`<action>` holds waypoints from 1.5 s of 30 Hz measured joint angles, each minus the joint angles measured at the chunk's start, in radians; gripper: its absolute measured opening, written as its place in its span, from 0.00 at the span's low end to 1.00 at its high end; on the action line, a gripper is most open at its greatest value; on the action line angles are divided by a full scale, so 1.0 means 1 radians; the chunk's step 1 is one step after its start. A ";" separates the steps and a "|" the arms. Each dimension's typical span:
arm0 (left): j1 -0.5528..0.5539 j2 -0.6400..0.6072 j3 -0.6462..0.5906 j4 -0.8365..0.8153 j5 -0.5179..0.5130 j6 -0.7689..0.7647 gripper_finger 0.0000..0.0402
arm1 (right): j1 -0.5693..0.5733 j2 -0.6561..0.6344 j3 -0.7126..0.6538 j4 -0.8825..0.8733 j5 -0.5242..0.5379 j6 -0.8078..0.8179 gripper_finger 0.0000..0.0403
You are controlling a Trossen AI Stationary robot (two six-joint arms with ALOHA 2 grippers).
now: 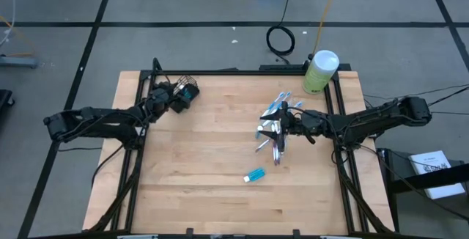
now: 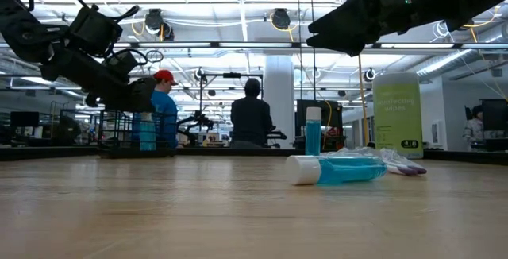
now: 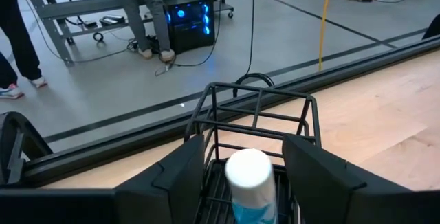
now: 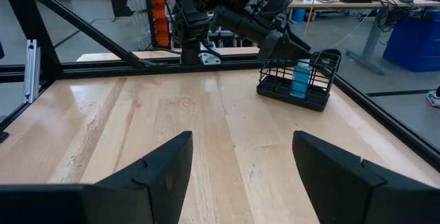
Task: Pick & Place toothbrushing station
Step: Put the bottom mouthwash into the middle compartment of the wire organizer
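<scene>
We judge a drop-off is finishing: a blue tube (image 4: 301, 80) stands inside the wire basket (image 1: 187, 91) at the table's (image 1: 205, 158) far left corner. Our left gripper (image 3: 244, 172) straddles it, fingers parted, seemingly letting go. Next, our right gripper (image 1: 281, 125), spread wide and empty over the toothbrush pile (image 1: 275, 122) to the basket's right, must descend and pinch one.

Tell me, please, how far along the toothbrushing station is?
Done: one blue tube stands in the wire holder. In hand: nothing; the left gripper sits open around that tube, and the right gripper is open above the table. Left: the toothbrush pile and two more tubes.
</scene>
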State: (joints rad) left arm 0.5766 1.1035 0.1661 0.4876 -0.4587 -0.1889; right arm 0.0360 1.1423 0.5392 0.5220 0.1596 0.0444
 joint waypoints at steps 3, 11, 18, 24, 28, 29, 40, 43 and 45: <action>0.000 -0.015 -0.002 0.008 0.005 0.016 0.51 | 0.000 0.000 0.000 0.000 0.000 0.000 0.60; -0.047 -0.069 0.018 -0.007 0.014 0.131 0.51 | 0.000 0.000 0.000 0.000 0.000 0.000 0.60; -0.061 -0.070 0.021 0.001 0.012 0.135 0.52 | 0.000 0.000 0.000 0.000 0.000 0.000 0.60; -0.061 -0.071 0.022 0.012 0.009 0.135 0.52 | 0.000 0.000 0.000 -0.003 -0.004 0.000 0.60; -0.069 -0.071 0.023 0.066 0.018 0.135 0.52 | 0.000 0.000 0.000 -0.044 -0.004 0.001 0.60; -0.072 -0.071 0.023 0.086 0.020 0.137 0.52 | 0.000 0.000 0.000 -0.063 -0.004 0.001 0.60; -0.132 -0.072 0.025 0.168 0.018 0.192 0.52 | 0.012 0.018 -0.010 -0.225 -0.047 0.118 0.60; -0.158 -0.073 0.025 0.168 0.048 0.192 0.52 | 0.049 0.018 -0.019 -0.196 -0.131 0.120 0.60; -0.179 -0.073 0.025 0.168 0.068 0.180 0.52 | 0.093 0.018 -0.025 -0.181 -0.138 0.108 0.60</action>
State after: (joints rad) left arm 0.3978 1.0309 0.1909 0.6556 -0.3904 -0.0087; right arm 0.1292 1.1603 0.5143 0.3408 0.0214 0.1523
